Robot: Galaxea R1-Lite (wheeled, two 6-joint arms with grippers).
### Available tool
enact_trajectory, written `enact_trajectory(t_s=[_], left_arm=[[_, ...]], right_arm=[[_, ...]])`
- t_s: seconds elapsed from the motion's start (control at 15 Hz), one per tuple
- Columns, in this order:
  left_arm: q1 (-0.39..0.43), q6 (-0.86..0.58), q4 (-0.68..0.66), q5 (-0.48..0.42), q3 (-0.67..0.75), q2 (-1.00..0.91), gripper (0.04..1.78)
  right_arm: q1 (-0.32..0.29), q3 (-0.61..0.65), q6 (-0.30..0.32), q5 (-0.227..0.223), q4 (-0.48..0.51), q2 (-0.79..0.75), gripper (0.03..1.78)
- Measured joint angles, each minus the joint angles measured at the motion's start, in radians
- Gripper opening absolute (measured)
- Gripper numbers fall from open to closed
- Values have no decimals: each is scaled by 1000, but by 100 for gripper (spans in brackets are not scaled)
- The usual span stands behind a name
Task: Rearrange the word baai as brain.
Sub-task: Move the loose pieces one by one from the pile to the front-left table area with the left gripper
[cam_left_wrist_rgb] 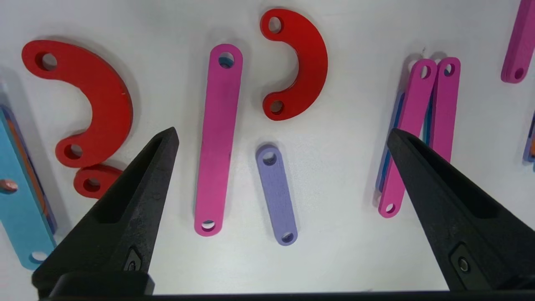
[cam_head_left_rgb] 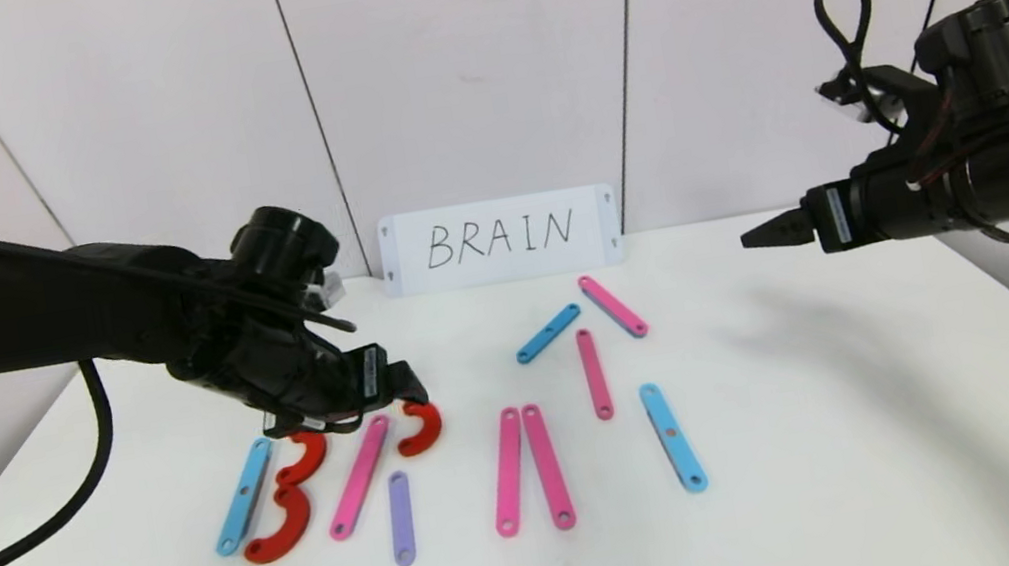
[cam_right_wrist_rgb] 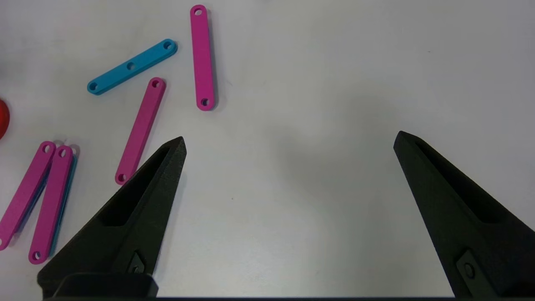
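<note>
The word (cam_head_left_rgb: pixel 447 434) lies flat across the middle of the white table (cam_head_left_rgb: pixel 842 432): at the robot's left a light-blue strip (cam_head_left_rgb: pixel 244 495) with two stacked red curves (cam_head_left_rgb: pixel 285 497) forms a B, then a pink strip (cam_head_left_rgb: pixel 359 476), a single red curve (cam_head_left_rgb: pixel 419 428) and a short purple strip (cam_head_left_rgb: pixel 400 518) form an R. Right of these sit a pair of pink strips (cam_head_left_rgb: pixel 527 468) touching at the top, and looser pink and blue pieces farther right. The left gripper (cam_head_left_rgb: pixel 404 385) hovers just above the single red curve, jaws spread wide and holding nothing. The left wrist view reveals blue pieces tucked under the pink pair (cam_left_wrist_rgb: pixel 418 129), which the head view hides. The right gripper (cam_head_left_rgb: pixel 765 234) hangs high at the right, well apart from the pieces; its wrist view shows the jaws open over bare table. A white card (cam_head_left_rgb: pixel 500 239) reading BRAIN leans against the pale panelled wall (cam_head_left_rgb: pixel 469 56).
</note>
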Motion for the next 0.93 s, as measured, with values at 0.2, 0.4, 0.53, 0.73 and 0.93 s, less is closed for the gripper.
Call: enact_trajectory(t_s=[0.2, 0.4, 0.53, 0.73, 0.93], left_arm=[[40, 24, 0, -24, 10, 12, 174], [43, 26, 0, -25, 53, 14, 174], [43, 26, -2, -25, 83, 14, 174], [37, 25, -2, -30, 102, 17, 174], [21, 21, -2, -34, 105, 21, 174]], right_arm=[[0, 0, 0, 0, -1, 2, 174], [-1, -1, 0, 0, -1, 3, 174], [0, -1, 0, 0, 0, 3, 174], [0, -1, 0, 0, 0, 5, 174], [0, -1, 0, 0, 0, 5, 174]])
